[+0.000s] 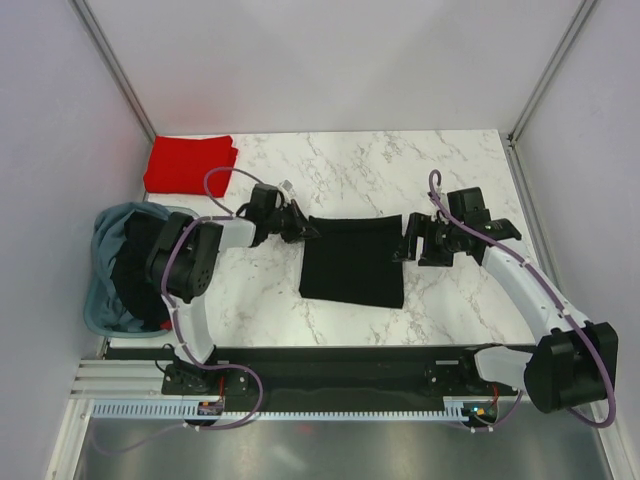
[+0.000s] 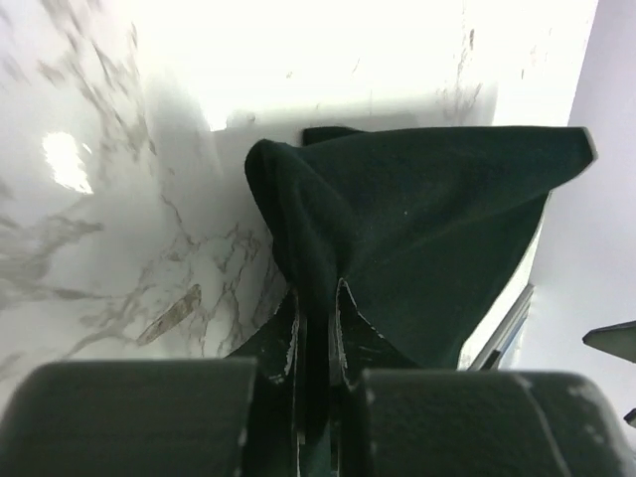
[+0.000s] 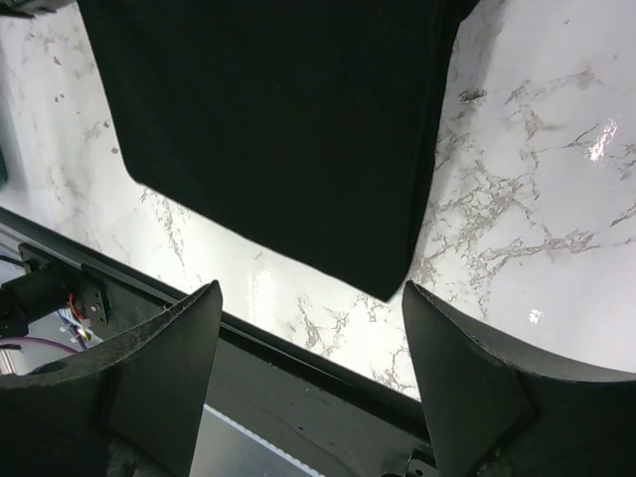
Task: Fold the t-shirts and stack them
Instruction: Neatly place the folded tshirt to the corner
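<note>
The left arm rises from the lower left of the frame and bends toward centre, the left pincer clamped tight on a fold of the black t-shirt, while the right arm curves up from the lower right, the right pincer spread wide.
</note>
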Tool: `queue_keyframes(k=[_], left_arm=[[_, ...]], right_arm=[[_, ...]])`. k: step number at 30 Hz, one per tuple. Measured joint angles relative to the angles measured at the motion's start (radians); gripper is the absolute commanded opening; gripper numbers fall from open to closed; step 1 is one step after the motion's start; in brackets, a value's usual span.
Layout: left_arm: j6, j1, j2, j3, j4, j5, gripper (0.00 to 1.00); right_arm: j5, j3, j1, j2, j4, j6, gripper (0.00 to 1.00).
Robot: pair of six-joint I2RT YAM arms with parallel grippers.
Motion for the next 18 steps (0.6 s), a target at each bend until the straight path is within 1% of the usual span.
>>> queue_keyframes(k=[4, 7, 14, 18], left_arm=[[0.11, 0.061, -0.056, 0.128, -0.227, -0.007, 0.02], [0.201, 0.144, -0.082, 0.258, -0.383, -0.012, 0.02], [0.384, 0.325, -0.082, 0.53, -0.655, -0.055, 0.02], [0.452, 0.386, -0.063, 0.675, -0.772, -0.099, 0.02]], right_arm=[[-0.019, -0.011, 0.0, -0.048, 0.0, 0.005, 0.81], [-0.033, -0.023, 0.0, -0.076, 0.001, 0.009, 0.81], [-0.067, -0.051, 0.0, -0.122, 0.003, 0.023, 0.81], [-0.084, -0.066, 0.0, -0.142, 0.004, 0.029, 0.81]])
